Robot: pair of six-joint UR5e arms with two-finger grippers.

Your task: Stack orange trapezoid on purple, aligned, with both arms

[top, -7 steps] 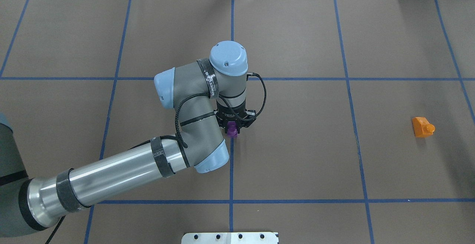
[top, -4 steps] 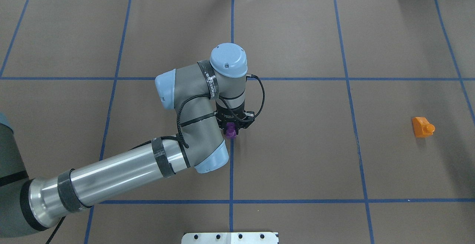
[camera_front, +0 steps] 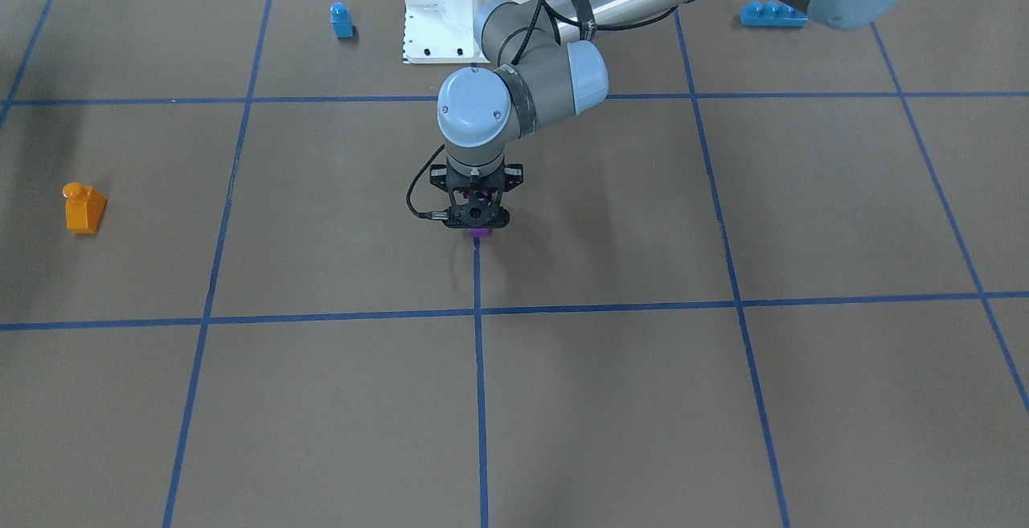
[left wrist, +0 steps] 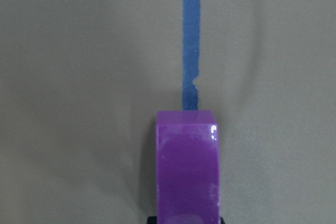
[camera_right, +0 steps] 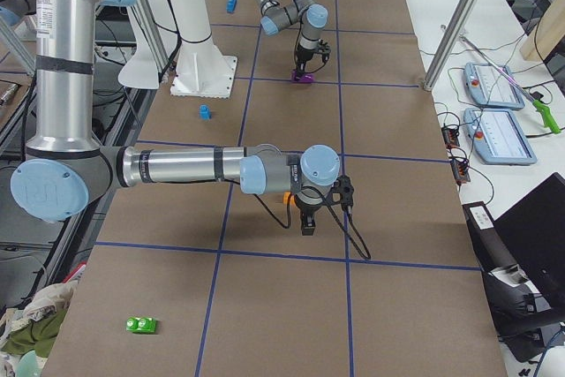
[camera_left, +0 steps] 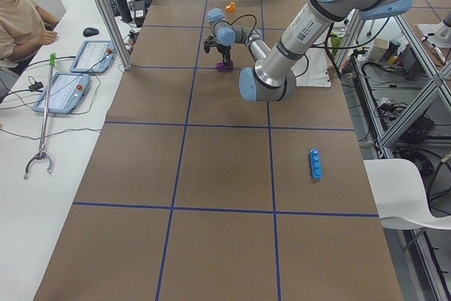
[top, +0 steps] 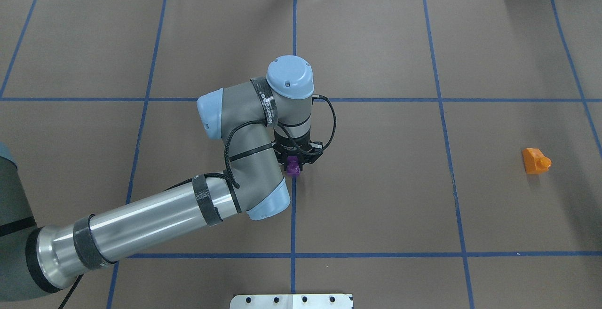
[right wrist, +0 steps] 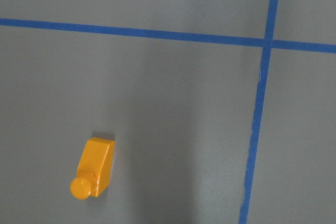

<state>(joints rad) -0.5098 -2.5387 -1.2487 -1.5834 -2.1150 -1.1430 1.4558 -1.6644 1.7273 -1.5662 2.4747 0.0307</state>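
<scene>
The purple brick (top: 293, 166) sits at the table's middle on a blue tape line, seen also in the front view (camera_front: 479, 231) and filling the bottom of the left wrist view (left wrist: 187, 166). My left gripper (top: 295, 158) points straight down and is shut on it, low at the table. The orange trapezoid (top: 536, 161) lies on its side far to the right, alone, also in the front view (camera_front: 84, 208) and the right wrist view (right wrist: 94, 167). My right gripper (camera_right: 307, 218) shows in the exterior right view and at the top edge of the left view, close by the orange; I cannot tell if it is open.
A small blue single-stud brick (camera_front: 342, 19) and a long blue brick (camera_front: 772, 14) lie near the robot's white base plate (camera_front: 426, 30). A green brick (camera_right: 141, 325) lies at the table's right end. An operator (camera_left: 17, 12) sits at a side desk.
My left wrist and the purple brick have hardly moved. The orange trapezoid has not moved.
</scene>
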